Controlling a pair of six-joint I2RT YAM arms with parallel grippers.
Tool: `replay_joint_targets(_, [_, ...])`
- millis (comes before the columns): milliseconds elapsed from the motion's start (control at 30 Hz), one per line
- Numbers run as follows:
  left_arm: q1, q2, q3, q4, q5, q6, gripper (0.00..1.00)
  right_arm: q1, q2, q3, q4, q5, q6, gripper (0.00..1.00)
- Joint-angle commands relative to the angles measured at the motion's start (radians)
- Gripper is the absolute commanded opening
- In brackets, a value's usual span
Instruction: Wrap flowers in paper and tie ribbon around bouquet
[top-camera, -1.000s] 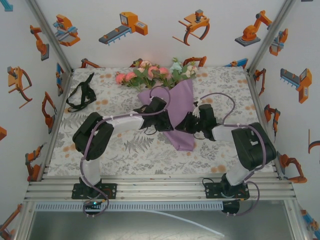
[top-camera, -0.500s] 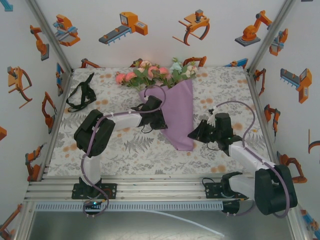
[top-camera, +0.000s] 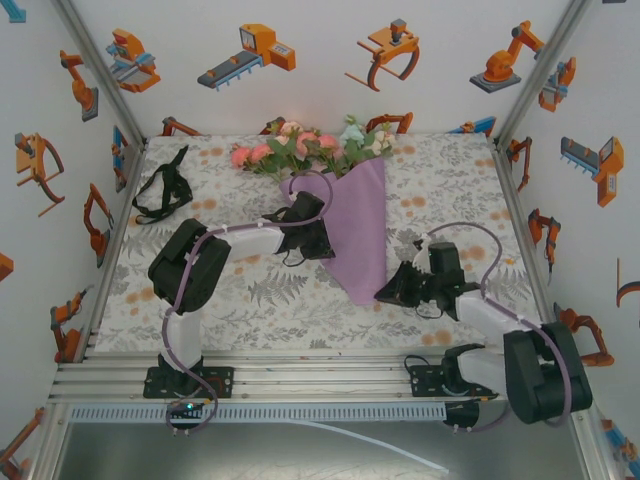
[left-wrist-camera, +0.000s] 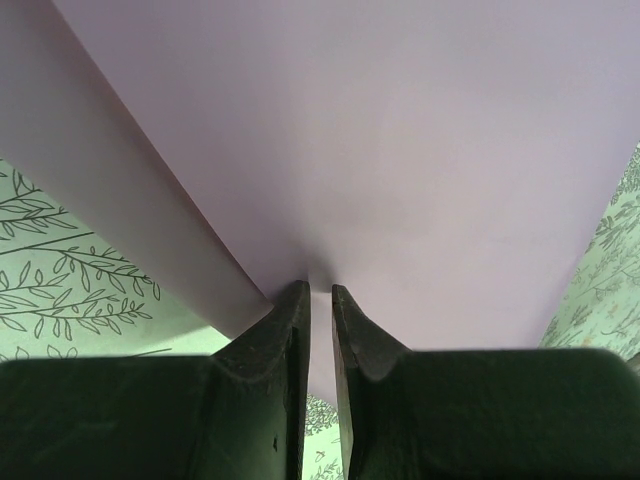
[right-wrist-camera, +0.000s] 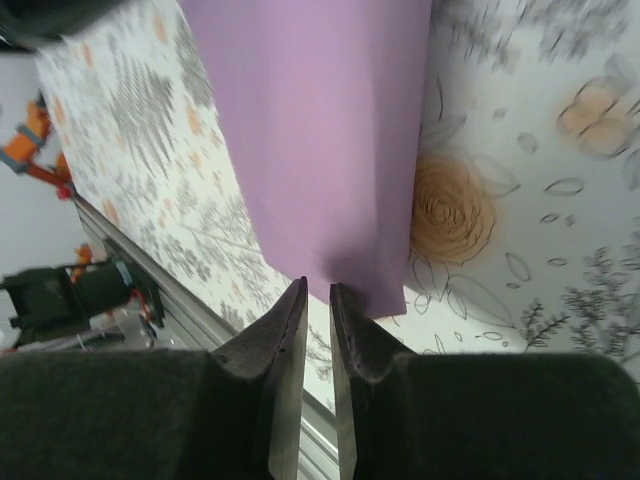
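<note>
The bouquet lies on the table: pink, peach and cream flowers at the back, wrapped in a lilac paper cone that narrows toward the front. My left gripper rests on the cone's left side. In the left wrist view it is shut to a thin slit, and its tips press into the paper. My right gripper is at the cone's lower tip. It is slightly open with nothing between its fingers, just short of the paper's end. The black ribbon lies looped at the back left.
A floral cloth covers the table. Metal frame posts line both sides, and a rail runs along the near edge. The walls carry robot stickers. The left arm's cable loops over the paper's top.
My right arm has pulled back from the middle of the cone, toward the front right, down to the cone's tip. My left gripper has stayed on the paper's left side and closed slightly.
</note>
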Motion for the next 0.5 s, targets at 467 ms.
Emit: replay_joint_targets(467, [0.016,0.011,-0.003,0.003,-0.026,0.029,0.20,-0.076,0.005,0.053,-0.083,0.014,-0.058,0.18])
